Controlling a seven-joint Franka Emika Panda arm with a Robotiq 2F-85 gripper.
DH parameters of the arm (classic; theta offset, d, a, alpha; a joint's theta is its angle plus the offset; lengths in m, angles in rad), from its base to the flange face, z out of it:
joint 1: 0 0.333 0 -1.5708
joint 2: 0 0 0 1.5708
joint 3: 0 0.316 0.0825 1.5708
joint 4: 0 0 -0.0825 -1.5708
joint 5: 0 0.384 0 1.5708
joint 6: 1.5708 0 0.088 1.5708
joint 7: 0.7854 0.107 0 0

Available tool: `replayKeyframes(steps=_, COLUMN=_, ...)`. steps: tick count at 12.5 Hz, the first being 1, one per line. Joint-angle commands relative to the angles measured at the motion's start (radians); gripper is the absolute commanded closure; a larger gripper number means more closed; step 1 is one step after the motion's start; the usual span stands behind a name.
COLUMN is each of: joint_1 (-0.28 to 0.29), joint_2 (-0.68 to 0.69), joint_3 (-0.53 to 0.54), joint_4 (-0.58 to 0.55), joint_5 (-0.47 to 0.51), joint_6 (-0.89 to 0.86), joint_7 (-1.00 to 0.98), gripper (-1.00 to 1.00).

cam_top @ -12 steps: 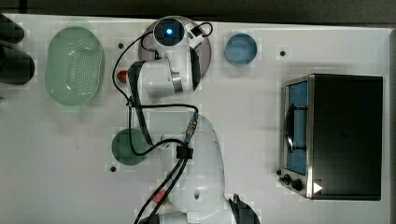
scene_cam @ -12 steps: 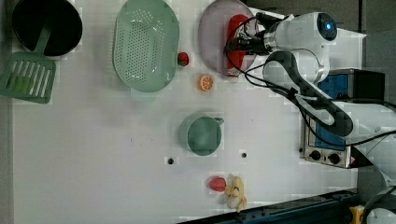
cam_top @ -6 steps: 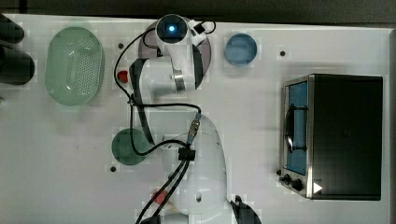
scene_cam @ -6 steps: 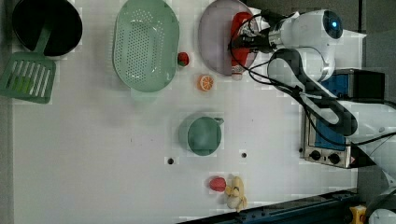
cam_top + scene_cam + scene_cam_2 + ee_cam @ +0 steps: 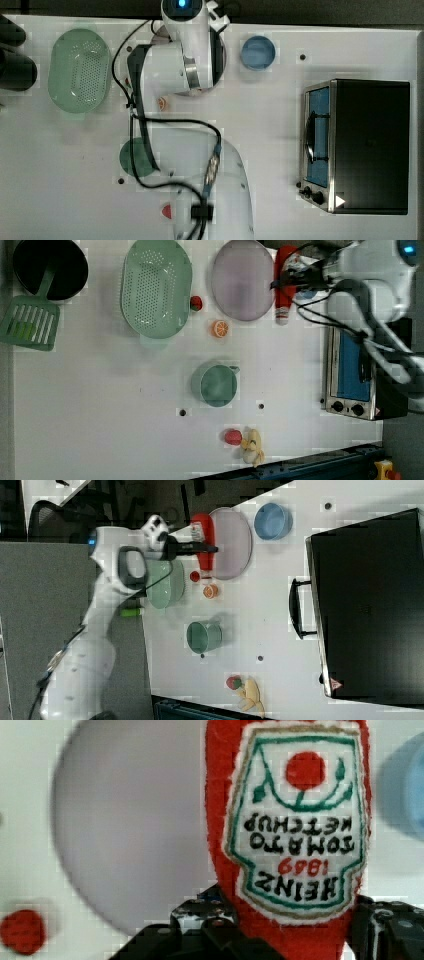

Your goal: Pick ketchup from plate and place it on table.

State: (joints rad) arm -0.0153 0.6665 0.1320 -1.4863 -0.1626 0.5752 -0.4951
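White table (image 5: 100,405): ketchup (image 5: 285,290) now lifted above plate (image 5: 242,280).

A: What does the arm (image 5: 170,65) look like?
B: Glossy white rounded shells, with dark grey bands at the joints. A blue light (image 5: 181,4) glows at 12 o'clock in the top view.
A: Any cabling?
B: A black cable (image 5: 165,122) loops along it, with a metal connector (image 5: 214,165) in line. The end effector (image 5: 285,930) is black, with small screws.
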Motion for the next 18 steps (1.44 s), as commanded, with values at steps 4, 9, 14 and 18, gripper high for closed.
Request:
replayKeyframes(steps=4, joint_1=-0.098, joint_2=-0.281, joint_3=0.001, joint_4=-0.137, joint_5=0.151, joint_6=-0.044, joint_7=-0.022, gripper=-0.19)
replayKeyframes(steps=9, joint_1=-0.144, joint_2=-0.506, joint_3=-0.017, joint_4=-0.452, joint_5=0.152, joint_6=-0.015, joint_7=-0.022, gripper=-0.19)
replayKeyframes(steps=14, joint_1=-0.144, joint_2=-0.601, joint_3=-0.028, joint_4=-0.762, joint_5=0.152, joint_6=0.145, joint_7=-0.022, gripper=-0.19)
replayKeyframes(steps=18, joint_1=-0.144, joint_2=-0.538, joint_3=-0.037, joint_4=-0.883, joint_5=0.152, joint_6=0.285, joint_7=-0.021, gripper=-0.19)
